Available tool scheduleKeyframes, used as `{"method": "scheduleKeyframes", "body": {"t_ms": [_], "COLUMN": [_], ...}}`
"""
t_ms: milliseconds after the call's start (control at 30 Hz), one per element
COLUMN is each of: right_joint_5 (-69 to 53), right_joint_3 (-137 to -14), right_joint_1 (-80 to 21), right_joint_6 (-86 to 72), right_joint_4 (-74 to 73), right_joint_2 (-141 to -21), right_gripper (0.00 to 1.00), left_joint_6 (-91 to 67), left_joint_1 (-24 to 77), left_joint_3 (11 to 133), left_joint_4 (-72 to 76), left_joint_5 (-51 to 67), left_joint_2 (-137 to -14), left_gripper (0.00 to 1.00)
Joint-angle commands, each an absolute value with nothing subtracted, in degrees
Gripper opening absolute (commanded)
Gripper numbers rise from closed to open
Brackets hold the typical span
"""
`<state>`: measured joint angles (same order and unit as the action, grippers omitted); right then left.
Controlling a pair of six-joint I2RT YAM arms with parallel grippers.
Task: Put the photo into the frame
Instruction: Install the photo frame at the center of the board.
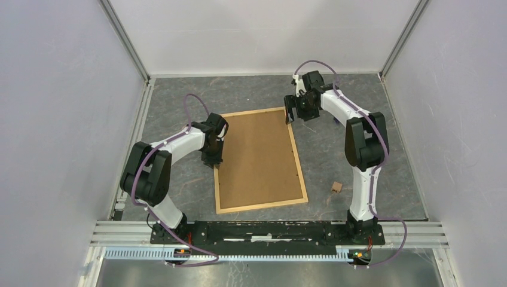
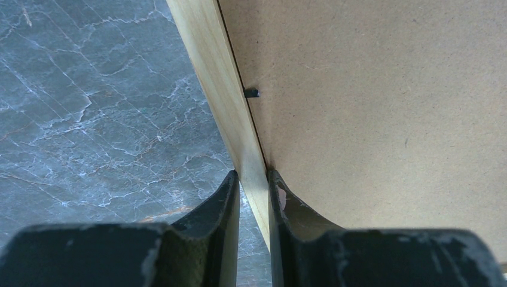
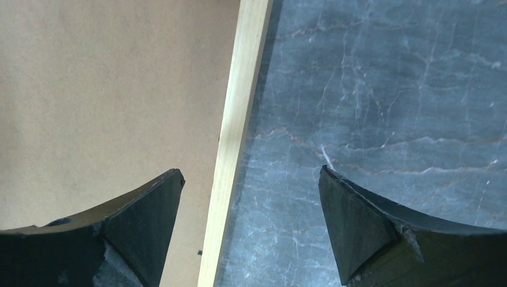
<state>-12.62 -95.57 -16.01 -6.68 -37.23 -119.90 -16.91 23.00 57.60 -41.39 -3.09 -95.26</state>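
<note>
Frame (image 1: 257, 158) front hidden; brown obj (image 1: 336, 187) unclear.

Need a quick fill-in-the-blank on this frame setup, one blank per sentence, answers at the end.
The frame lies with its ___ side up.
The ___ jaws are shut on one long wooden edge of it.
The right jaws stand ___ astride the opposite edge.
A small brown block sits on the table to the ___ of the frame.
Missing: back; left; open; right.

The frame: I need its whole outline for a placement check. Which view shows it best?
Top external: the whole frame lies back side up, all four sides in view. Left wrist shows only a rail pinched between jaws; right wrist, one rail between open jaws.
</note>
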Motion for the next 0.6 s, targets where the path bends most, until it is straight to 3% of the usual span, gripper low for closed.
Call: {"method": "scheduleKeyframes", "body": {"t_ms": [0, 100, 300, 567], "right_joint_5": [-13.20, -14.26, -16.60, -18.95], "right_joint_3": [-99.94, -100.03, -99.58, -97.79], "right_joint_1": [-14.81, -14.30, -14.16, -14.23], "right_joint_6": [-5.29, -5.72, -6.35, -7.04], "right_joint_4": [-37.91, -37.48, -35.42, -34.05], "right_joint_2": [-122.46, -123.86, -125.35, -125.53], "right_gripper": [0.88, 0.74, 0.58, 0.54], "left_joint_6": [-13.62, -13.79, -14.03, -14.42], "left_joint_1": [23.74, 23.77, 23.76, 23.76], "left_joint_3": [58.75, 58.31, 58.03, 57.50], "left_joint_4": [-44.73, -44.14, -43.68, -43.06], "left_joint_5": [-3.35, -3.34, -2.79, -2.24], "left_joint_2": [-96.24, -95.91, -96.36, -96.31], "left_gripper": [0.02, 0.02, 0.02, 0.02]}}
